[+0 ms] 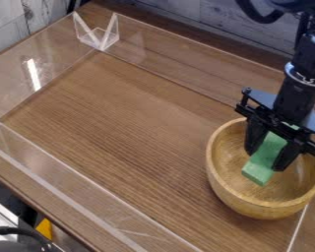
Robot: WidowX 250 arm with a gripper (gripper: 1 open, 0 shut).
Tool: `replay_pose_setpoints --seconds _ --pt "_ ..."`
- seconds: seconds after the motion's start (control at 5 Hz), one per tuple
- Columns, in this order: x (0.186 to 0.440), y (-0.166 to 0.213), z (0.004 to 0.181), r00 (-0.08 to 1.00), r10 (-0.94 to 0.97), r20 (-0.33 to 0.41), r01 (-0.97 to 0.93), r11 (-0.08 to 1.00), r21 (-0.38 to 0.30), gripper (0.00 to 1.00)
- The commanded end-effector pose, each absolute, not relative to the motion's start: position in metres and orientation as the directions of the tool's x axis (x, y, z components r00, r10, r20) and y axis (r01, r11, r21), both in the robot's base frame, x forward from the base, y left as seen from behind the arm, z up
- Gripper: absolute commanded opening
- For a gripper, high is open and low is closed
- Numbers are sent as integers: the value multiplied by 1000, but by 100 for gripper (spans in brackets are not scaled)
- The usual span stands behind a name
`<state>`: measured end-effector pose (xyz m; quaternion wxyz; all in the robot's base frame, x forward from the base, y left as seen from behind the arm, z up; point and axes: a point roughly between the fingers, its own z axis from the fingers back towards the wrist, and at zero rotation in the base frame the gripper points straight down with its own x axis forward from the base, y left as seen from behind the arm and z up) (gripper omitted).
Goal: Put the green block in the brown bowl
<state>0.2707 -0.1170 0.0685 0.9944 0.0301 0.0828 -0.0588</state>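
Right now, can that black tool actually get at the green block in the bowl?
Yes, it seems so: the tool is already down inside the brown bowl, its fingers either side of the green block, nothing between.

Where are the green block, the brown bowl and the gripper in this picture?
green block (267,160): camera view, on its lower green face, inside the bowl.
brown bowl (220,173): camera view, on its left rim.
gripper (282,144): camera view, midway between its black fingertips, around the block.
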Motion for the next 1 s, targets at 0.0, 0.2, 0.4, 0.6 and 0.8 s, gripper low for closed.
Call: replay_pose_setpoints --seconds 0.0,0.2,0.4,0.6,0.8 --pt "275 -115 94 990 -95 -101 98 995 22 100" --pt "274 -110 102 992 -79 -97 81 997 17 100" --pt "273 -100 113 995 -51 -85 52 998 18 100" --pt "274 -88 125 998 -14 -66 15 1000 22 100" --pt "279 -71 136 999 31 -44 -30 999 23 100"
